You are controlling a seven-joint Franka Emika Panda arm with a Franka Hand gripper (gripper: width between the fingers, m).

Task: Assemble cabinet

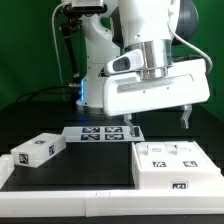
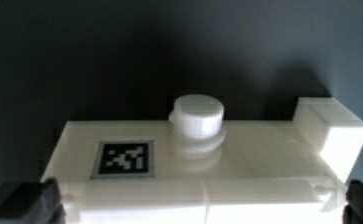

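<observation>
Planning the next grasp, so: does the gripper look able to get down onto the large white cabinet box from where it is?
Probably yes. The gripper hangs open above the cabinet box, and nothing shows between them; the small white block lies well off to the exterior view's left.

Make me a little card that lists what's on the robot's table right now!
gripper: open, up above the table, nothing between its fingers
big cabinet box: white, tags on top, at the exterior view's right
small white block: tagged, at the exterior view's left, apart from the box
marker board: flat strip of tags, farther back, between the two
table: black
wrist view: a white part with a round peg and one tag
</observation>
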